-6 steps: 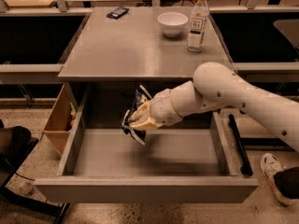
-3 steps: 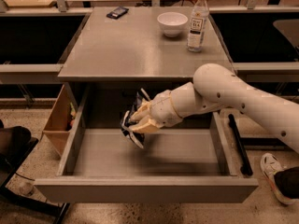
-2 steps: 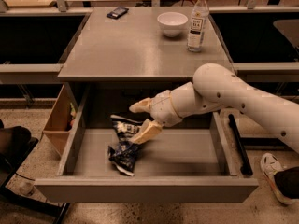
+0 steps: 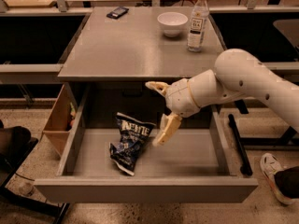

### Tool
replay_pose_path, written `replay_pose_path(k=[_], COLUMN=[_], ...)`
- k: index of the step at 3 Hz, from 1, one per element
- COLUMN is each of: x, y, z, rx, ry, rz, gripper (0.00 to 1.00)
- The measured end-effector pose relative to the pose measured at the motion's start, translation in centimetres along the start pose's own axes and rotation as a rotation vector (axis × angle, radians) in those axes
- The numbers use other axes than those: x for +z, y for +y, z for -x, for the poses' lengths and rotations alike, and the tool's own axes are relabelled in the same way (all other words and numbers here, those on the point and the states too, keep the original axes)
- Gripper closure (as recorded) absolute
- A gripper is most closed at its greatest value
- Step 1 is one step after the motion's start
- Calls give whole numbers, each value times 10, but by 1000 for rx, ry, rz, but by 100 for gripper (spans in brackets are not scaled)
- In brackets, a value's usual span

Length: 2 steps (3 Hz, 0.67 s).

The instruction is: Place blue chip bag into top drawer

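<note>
One blue chip bag [image 4: 130, 142], one top drawer [image 4: 145, 189] and one gripper [image 4: 161, 108] are counted. On the grey cabinet top [image 4: 135, 50] one white bowl [image 4: 172, 22], one clear bottle [image 4: 197, 21] and one flat black object [image 4: 117, 12] are seen, well apart from the drawer. One light wooden box [image 4: 58, 120] is fixed just beside the drawer's left wall. The drawer is pulled out fully, and the bag is lying crumpled on its floor, in the left half, with the white lettering turned upward. The gripper is held over the middle of the drawer, under the edge of the cabinet top, and its two fingers are spread wide with nothing between them. The bag is found to the left of the lower finger and below it. A narrow gap seems to be left between them, but this cannot be said with certainty. One second ago the bag was pinched between the fingers above the drawer floor. Now it has been released and is resting there.
</note>
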State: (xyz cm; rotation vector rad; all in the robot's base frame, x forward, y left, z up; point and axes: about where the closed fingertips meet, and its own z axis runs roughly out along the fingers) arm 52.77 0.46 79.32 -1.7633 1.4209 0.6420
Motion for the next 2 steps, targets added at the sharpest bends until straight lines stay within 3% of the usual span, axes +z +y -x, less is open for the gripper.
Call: replay_pose_path(k=[1,2], x=[-69,-110], y=[-6,-3], z=[27,54], rx=[-90,-105], ry=[186,435], rz=[61,117], gripper=[0,0])
